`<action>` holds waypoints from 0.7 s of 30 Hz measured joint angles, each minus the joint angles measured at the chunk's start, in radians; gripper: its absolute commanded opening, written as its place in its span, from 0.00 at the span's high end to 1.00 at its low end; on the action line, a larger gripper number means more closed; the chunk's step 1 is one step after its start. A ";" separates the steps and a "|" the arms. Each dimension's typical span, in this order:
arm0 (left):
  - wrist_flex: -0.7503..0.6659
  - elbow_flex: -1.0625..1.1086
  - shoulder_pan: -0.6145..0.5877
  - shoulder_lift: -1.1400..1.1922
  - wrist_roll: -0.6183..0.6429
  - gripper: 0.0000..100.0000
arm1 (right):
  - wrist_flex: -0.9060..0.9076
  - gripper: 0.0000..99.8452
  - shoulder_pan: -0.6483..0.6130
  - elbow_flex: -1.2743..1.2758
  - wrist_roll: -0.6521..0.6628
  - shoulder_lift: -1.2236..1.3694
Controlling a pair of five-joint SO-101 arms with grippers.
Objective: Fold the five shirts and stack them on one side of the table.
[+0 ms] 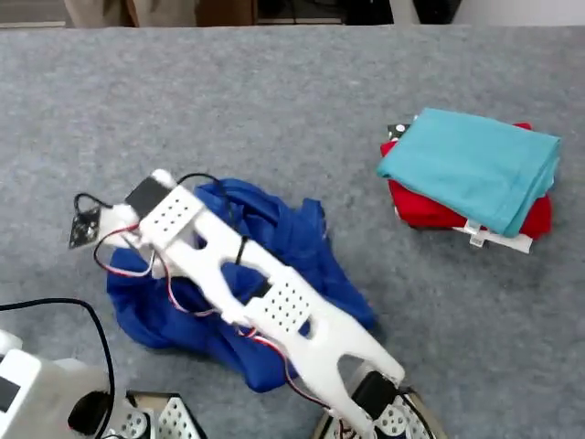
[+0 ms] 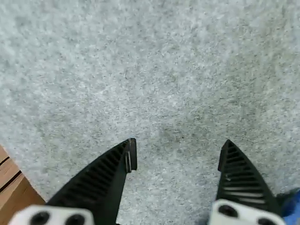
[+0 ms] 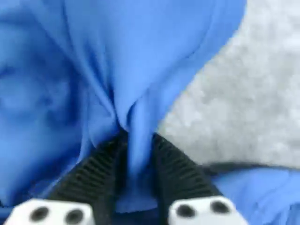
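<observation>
A crumpled blue shirt (image 1: 274, 238) lies on the grey table (image 1: 302, 101) at front left. My right arm stretches across it from the front, and my right gripper (image 3: 136, 140) is shut on a fold of the blue shirt (image 3: 140, 70), which is pulled up between the black fingers (image 3: 93, 173). In the high view that gripper (image 1: 137, 240) sits at the shirt's left edge. My left gripper (image 2: 180, 145) hangs open over bare grey table, nothing between its fingers (image 2: 112, 164). At right stands a stack: a folded teal shirt (image 1: 475, 165) on a red shirt (image 1: 425, 210), with white cloth (image 1: 498, 240) under them.
The left arm's base (image 1: 27, 389) and a black cable (image 1: 96, 320) occupy the front left corner. A wooden edge (image 2: 9, 180) shows beside the table in the left wrist view. Grey table surface stretches along the back and between shirt and stack.
</observation>
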 measured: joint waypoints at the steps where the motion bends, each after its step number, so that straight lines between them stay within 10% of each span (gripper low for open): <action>1: 0.000 0.000 0.003 0.000 -0.003 0.71 | 0.000 1.00 0.012 0.000 0.000 -0.021; 10: 0.011 0.000 0.038 0.000 -0.018 0.71 | 0.000 1.00 0.157 -0.015 -0.046 -0.379; 21: 0.229 0.000 0.399 -0.025 -0.196 0.71 | -0.396 1.00 0.325 -0.178 -0.054 -0.592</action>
